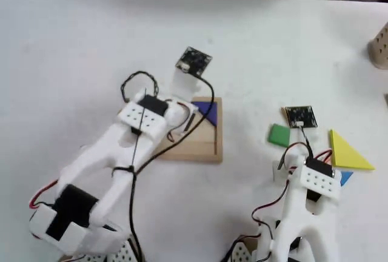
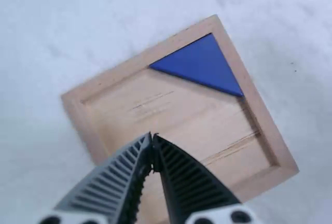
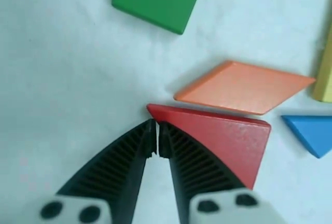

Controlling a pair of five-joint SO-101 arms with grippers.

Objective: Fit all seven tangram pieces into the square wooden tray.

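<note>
1. Tray (image 1: 203,151) holds one blue triangle (image 1: 210,111) in its 1 o'clock corner; the left gripper (image 2: 153,154) hangs over it, jaws together, empty.
2. The right gripper (image 3: 157,138), at 3 o'clock of the tray, is likewise pinched closed on nothing, tips seemingly touching a corner of the red triangle (image 3: 223,141).
3. Risk: pushing in closed would shove the red triangle into the orange parallelogram (image 3: 244,86) just beside it, scattering pieces.

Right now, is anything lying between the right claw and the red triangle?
Nothing visible. The right claw, shut, has its tips right at the corner of the red triangle on the bare table. The orange parallelogram lies on the triangle's far side, close beside it, not in between.
</note>
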